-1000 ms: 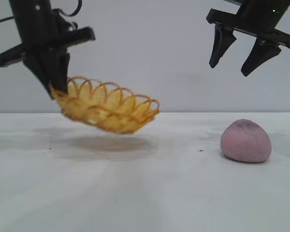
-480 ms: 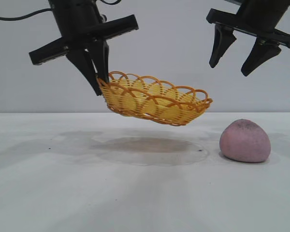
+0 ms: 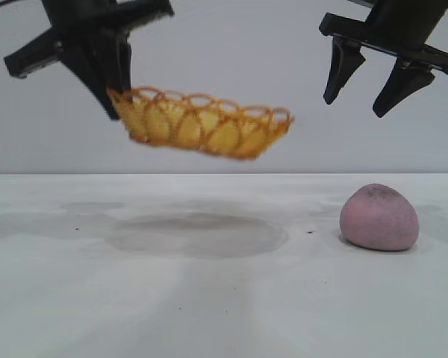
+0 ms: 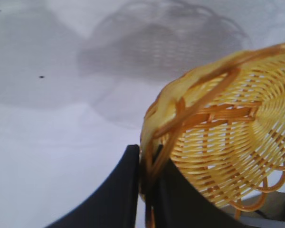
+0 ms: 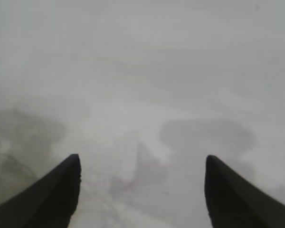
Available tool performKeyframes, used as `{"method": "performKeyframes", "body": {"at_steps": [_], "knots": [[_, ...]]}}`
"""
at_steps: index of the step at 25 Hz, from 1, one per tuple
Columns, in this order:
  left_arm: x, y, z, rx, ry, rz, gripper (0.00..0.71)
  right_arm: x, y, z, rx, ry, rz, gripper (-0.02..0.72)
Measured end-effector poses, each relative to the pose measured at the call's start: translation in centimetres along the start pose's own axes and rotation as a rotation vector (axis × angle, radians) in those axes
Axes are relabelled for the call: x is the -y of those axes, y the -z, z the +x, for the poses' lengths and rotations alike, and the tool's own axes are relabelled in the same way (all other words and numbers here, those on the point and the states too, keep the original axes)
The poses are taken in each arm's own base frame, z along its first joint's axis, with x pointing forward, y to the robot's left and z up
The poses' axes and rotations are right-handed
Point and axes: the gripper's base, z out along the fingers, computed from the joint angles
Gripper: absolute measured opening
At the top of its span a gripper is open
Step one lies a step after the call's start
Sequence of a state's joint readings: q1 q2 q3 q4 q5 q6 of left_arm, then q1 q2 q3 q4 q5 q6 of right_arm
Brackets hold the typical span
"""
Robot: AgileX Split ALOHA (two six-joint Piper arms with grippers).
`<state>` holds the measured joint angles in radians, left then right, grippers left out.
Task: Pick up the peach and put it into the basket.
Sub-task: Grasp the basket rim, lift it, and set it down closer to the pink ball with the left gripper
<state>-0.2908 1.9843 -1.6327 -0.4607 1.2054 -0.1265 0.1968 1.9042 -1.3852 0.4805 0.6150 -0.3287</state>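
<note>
The yellow wicker basket (image 3: 201, 127) with an orange-brown looped rim hangs in the air, well above the table at the left. My left gripper (image 3: 113, 104) is shut on its left rim; the left wrist view shows the rim (image 4: 152, 156) pinched between the black fingers, with the basket's weave (image 4: 228, 133) spreading away from them. The pinkish-mauve peach (image 3: 379, 218) lies on the table at the right. My right gripper (image 3: 355, 106) hangs open and empty high above the peach. The right wrist view shows its gripper (image 5: 141, 164) over bare table; the peach is out of that view.
The white table (image 3: 209, 298) carries the basket's shadow (image 3: 198, 233) under the held basket. A plain grey wall stands behind.
The left gripper has carried the basket first to the right, then back to the left and higher. The right gripper and the peach have not moved.
</note>
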Motion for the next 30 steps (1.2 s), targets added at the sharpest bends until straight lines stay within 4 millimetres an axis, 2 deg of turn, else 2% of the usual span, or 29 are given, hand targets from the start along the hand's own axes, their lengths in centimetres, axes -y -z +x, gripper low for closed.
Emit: {"method": "performKeyframes", "body": {"at_steps": [2, 4, 9, 13, 18, 24, 29, 30], "knots": [[0.1, 0.3, 0.2, 0.000, 0.005, 0.015, 0.000, 0.0, 0.0, 0.0, 0.001, -0.003, -0.002, 0.471], [0.1, -0.4, 0.6, -0.022, 0.030, 0.053, 0.000, 0.0, 0.0, 0.0, 0.001, -0.003, -0.002, 0.471], [-1.8, -4.3, 2.5, -0.054, 0.123, 0.110, 0.000, 0.0, 0.0, 0.0, -0.003, -0.003, -0.003, 0.471], [-3.0, -6.1, 3.5, -0.017, 0.199, 0.123, 0.000, 0.0, 0.0, 0.0, -0.003, -0.003, -0.003, 0.471], [-3.3, -6.7, 3.2, 0.049, 0.231, 0.135, 0.000, 0.0, 0.0, 0.0, -0.003, -0.003, -0.003, 0.471], [-4.3, -9.5, 2.9, -0.003, 0.294, 0.143, 0.000, 0.0, 0.0, 0.0, -0.003, -0.003, -0.003, 0.471], [-4.6, -10.1, 2.9, -0.019, 0.284, 0.143, 0.000, 0.0, 0.0, 0.0, -0.003, -0.003, -0.003, 0.471], [-4.5, -10.1, 2.8, -0.018, 0.288, 0.146, 0.064, 0.0, 0.0, 0.0, -0.003, -0.003, -0.003, 0.471]]}}
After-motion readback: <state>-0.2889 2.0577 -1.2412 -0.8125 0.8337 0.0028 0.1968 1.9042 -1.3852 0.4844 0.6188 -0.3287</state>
